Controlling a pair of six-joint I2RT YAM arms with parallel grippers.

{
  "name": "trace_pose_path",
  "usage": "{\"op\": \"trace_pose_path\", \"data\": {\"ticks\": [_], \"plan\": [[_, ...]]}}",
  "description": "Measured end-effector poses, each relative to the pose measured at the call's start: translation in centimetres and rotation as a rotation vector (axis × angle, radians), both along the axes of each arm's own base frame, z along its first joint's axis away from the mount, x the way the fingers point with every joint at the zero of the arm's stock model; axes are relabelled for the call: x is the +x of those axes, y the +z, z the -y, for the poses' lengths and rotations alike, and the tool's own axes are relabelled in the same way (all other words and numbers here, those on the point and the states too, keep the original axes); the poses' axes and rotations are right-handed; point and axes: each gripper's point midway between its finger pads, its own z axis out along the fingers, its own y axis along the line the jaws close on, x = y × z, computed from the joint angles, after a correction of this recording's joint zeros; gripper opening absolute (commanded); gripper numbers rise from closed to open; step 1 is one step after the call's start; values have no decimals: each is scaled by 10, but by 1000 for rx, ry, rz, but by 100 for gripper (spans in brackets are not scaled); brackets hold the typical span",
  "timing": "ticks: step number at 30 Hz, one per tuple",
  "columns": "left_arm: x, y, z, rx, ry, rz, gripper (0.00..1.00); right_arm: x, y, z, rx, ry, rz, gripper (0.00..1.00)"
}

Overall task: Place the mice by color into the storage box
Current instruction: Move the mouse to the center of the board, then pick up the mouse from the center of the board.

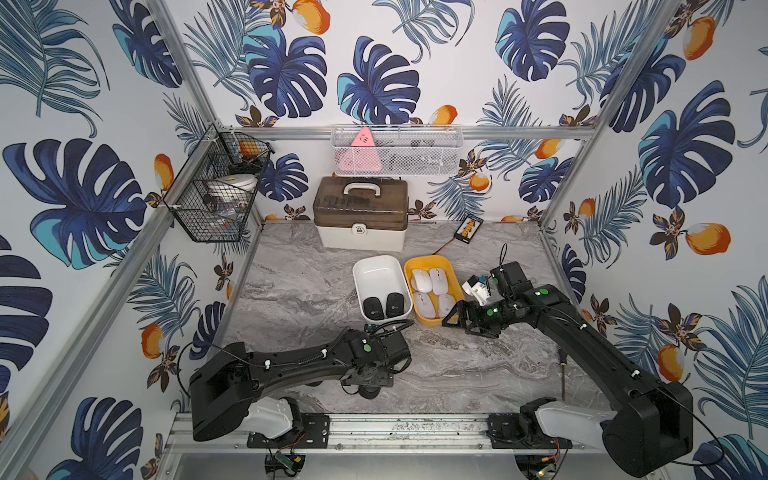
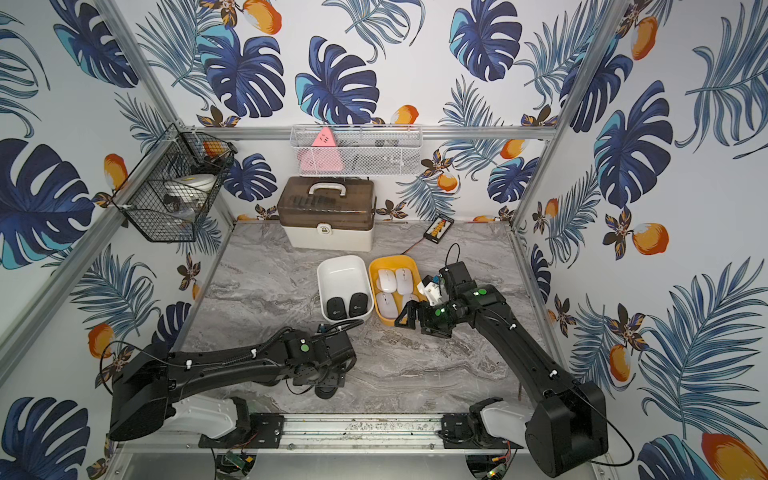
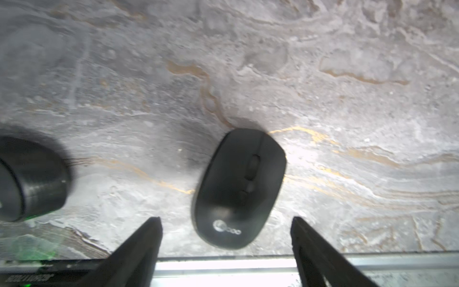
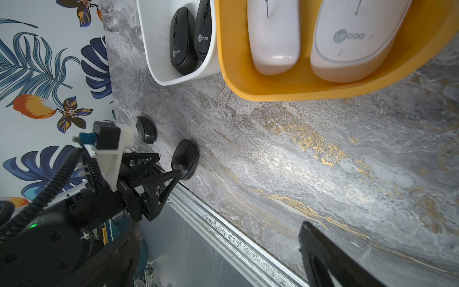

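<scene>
**Black mice half sorted, white mice all in their tub**

Four slim glossy white mice (image 1: 438, 279) fill the yellow plastic tub (image 1: 432, 259), two at the far end and two at the near end. Just beside it, the white plastic tub (image 1: 378, 276) holds two rounded black mice (image 1: 374, 308) side by side at its near end. Its far half is bare. By that count the white group looks finished and the black group half finished.

Two more black mice lie out on the grey marble-patterned bench (image 1: 291, 299), near its front edge and well apart from the tubs. In both top views the left arm (image 1: 299, 361) covers that spot. The left wrist view shows one loose black mouse (image 3: 239, 188) lying flat, scroll wheel up, with its logo end toward the left tool (image 3: 225, 220). That tool stands wide. Its fingers (image 3: 149, 238) sit on either side of the logo end, with bare bench between each finger and the mouse, so nothing is held. The second loose black mouse (image 3: 32, 179) lies off to one side. The right wrist view shows both close to the metal rail (image 4: 223, 231) along the bench front.

The right tool (image 1: 457, 318) hangs wide and empty just beside the near end of the yellow tub.

What seems left is carrying the two loose black mice to the white tub. The likely next step is the left tool closing on the mouse in front of it.
</scene>
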Motion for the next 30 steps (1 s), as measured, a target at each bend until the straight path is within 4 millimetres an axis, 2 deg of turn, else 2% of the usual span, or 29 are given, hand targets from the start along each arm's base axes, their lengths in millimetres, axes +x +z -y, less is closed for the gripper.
{"op": "trace_pose_path", "data": {"ticks": [5,11,17,22,30], "plan": [[-7,-16,6,40,-57,-80,94,0,0,-1,2,1,-3,100],[-13,-37,5,100,-103,-145,91,0,0,-1,2,1,0,100],[-7,-41,11,113,-122,-147,83,0,0,0,2,1,-1,100],[-2,-42,10,113,-112,-149,72,0,1,0,2,1,-1,100],[2,-40,7,111,-108,-145,62,0,1,0,2,1,-1,100]]}}
